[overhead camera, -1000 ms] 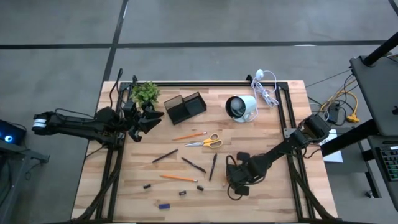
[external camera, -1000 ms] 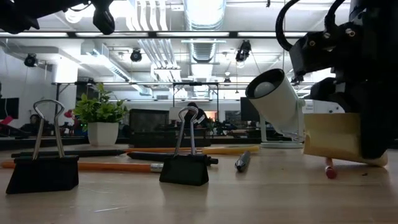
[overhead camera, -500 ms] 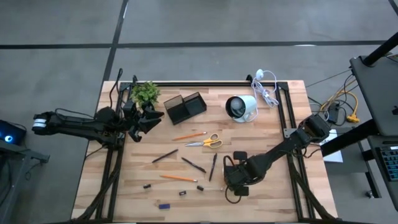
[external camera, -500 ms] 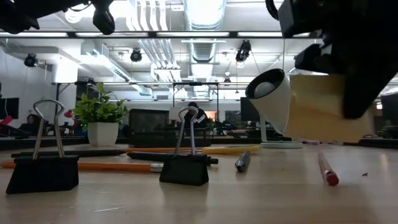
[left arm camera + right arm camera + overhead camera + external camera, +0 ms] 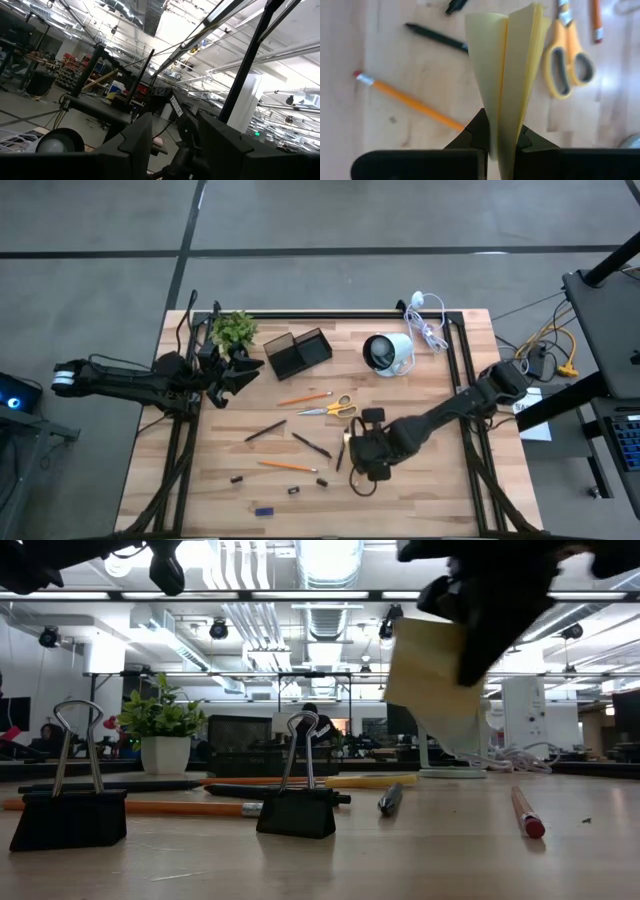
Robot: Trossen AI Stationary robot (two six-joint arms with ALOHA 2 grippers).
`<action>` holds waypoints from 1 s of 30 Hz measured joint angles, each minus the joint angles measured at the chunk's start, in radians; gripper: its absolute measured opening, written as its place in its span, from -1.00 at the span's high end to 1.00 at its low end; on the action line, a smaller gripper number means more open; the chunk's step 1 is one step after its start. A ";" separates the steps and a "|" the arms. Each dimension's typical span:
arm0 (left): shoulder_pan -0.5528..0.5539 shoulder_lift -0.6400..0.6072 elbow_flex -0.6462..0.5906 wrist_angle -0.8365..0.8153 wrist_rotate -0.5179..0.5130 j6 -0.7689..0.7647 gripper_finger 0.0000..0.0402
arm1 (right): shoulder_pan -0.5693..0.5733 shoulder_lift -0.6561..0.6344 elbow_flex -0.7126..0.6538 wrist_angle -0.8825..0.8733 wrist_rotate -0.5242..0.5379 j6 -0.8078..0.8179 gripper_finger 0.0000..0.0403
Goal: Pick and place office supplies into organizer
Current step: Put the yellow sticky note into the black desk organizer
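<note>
Around the organizer [image 5: 297, 352], the way in from the table's middle is littered: scissors [image 5: 331, 408], a pencil [image 5: 304, 397] and pens [image 5: 311, 445] lie there. A plant [image 5: 232, 329] crowds one end, a white lamp [image 5: 385, 354] stands off the other.

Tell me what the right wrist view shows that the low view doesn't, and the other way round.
Only the right wrist view: the right claw pinching the yellow sticky-note block at its bottom edge, pages fanned, and the scissors on the table below.
Only the low view: two binder clips standing on the wood, the plant and the white lamp behind.
Both: the sticky-note block lifted clear of the table, plus an orange pencil and a dark pen.
</note>
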 joint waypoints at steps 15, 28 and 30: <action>0.000 -0.001 0.000 0.000 0.000 0.000 0.27 | -0.197 0.000 0.106 0.027 0.002 -0.290 0.95; 0.000 -0.001 0.000 0.000 0.000 -0.001 0.27 | -0.378 0.000 0.137 0.116 0.001 -0.531 0.95; 0.000 -0.001 0.000 0.000 0.000 -0.002 0.27 | -0.400 0.000 0.139 0.119 -0.001 -0.557 0.95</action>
